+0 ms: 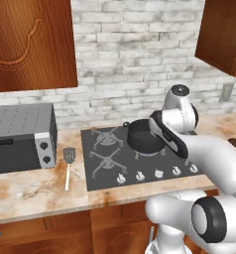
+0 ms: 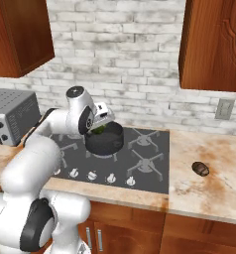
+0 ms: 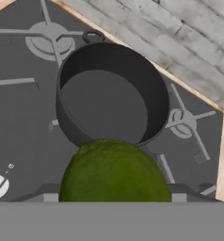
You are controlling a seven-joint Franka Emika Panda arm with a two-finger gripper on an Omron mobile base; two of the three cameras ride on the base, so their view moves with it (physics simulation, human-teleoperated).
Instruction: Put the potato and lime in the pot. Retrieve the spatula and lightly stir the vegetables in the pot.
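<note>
Left base view: the pot (image 1: pixel 144 136) is seen on the middle burner of the hob (image 1: pixel 140 154), partly hidden by the arm, which is reached forward over it with the wrist bent down. The spatula (image 1: pixel 68 165) is laid on the tabletop (image 1: pixel 35 191) between the hob and a toaster oven (image 1: pixel 22 138), its slotted head toward the wall. The slim, stiff handle would best be taken near its middle.

Right base view: the gripper (image 2: pixel 101 127) is held at the pot's near rim, with the lime (image 2: pixel 99 129) seen as a green patch between the jaws. The potato (image 2: pixel 200 168) is left on the tabletop well right of the hob; it is judged firm, light and apt to roll, best pinched across its short width.

Hand view: the lime is clamped between the jaws, which stand wide on it, above the pot's near edge. The pot is shown empty. The lime is judged smooth and round, so it could slip if gripped off-centre.
</note>
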